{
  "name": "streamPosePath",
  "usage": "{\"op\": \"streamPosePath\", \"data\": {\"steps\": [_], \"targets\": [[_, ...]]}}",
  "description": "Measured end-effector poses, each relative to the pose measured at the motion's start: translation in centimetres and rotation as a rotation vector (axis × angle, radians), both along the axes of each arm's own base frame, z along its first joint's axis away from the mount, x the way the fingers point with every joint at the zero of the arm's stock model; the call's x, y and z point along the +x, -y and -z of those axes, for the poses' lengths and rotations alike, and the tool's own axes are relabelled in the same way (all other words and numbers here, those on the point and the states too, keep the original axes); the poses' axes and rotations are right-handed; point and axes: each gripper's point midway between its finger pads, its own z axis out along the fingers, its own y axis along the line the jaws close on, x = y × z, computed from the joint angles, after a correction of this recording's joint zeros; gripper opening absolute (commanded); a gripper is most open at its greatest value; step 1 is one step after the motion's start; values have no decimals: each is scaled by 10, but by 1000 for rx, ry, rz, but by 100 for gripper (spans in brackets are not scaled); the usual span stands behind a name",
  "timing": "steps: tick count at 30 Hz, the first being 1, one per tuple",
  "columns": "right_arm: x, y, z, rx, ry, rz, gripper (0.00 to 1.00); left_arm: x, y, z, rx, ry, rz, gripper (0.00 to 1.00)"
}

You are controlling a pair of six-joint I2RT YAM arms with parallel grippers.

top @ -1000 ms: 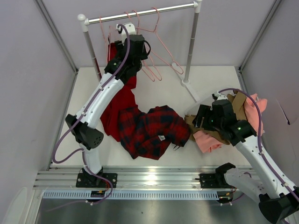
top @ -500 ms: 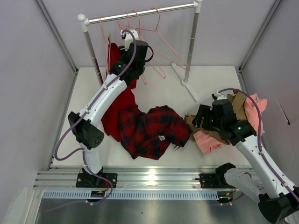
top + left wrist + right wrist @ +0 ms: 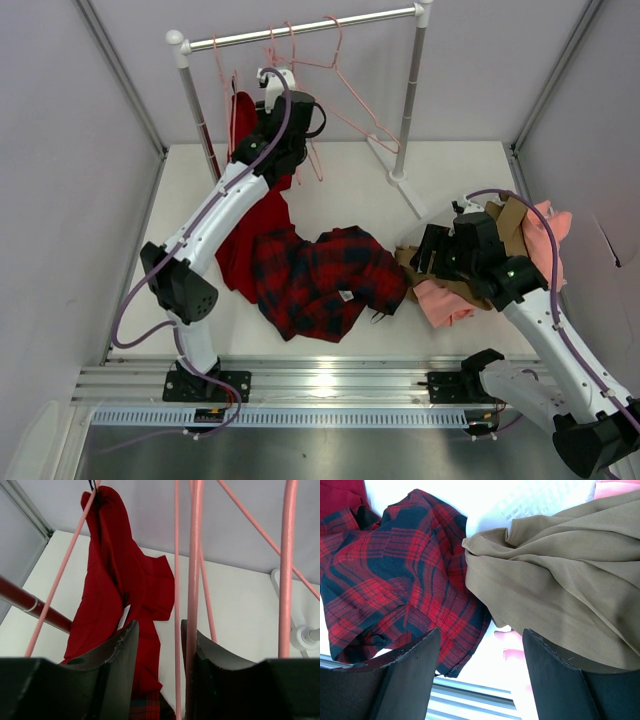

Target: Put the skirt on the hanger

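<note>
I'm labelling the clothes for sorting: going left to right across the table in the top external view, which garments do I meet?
plain red garment → plaid skirt → heap of tan and pink clothes

obstacles: hangers, red garment around left fingers | free: table beyond skirt

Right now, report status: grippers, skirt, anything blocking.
Left gripper open astride a hanger on the rack. Right gripper open, empty. Skirt heaped on table. Tan garment against it.
</note>
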Motion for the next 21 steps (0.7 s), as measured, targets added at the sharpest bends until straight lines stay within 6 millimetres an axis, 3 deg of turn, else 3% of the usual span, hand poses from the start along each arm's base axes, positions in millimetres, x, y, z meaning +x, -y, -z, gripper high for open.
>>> {"op": "streamPosePath", "data": {"steps": [7, 14, 21], "targets": [[0, -1, 1, 3, -4, -4, 72, -8, -12, -11, 8, 26, -41, 47], [-1, -5, 4, 13, -22, -21, 72, -11, -16, -1, 36, 9, -44, 32], [-1, -6, 4, 19, -25, -23, 72, -11, -13, 4, 33, -1, -28, 29]]}}
